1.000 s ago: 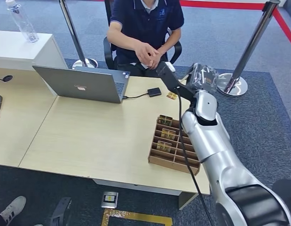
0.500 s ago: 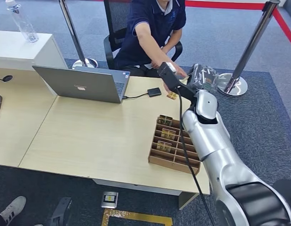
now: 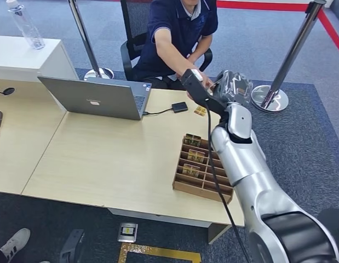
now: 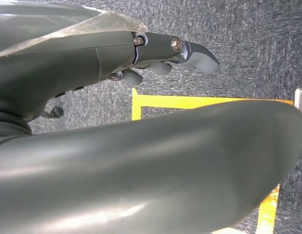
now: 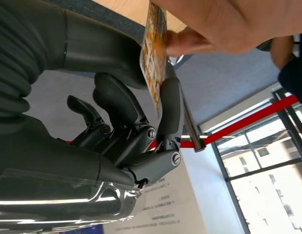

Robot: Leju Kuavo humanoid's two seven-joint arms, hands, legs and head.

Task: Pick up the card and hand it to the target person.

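Beyond the desk's (image 3: 118,159) far right corner, the right hand (image 5: 142,136) pinches the card (image 5: 153,58) edge-up, its free end already between the person's fingers (image 5: 186,41).

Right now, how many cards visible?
5: three in the wooden tray slots, one flat on the desk, one pinched by the right hand with the person's hand on it. Arm may hide more.

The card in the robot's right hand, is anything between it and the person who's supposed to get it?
Nothing visible. The right hand pinches the card, and the person's hand is already gripping its other end.
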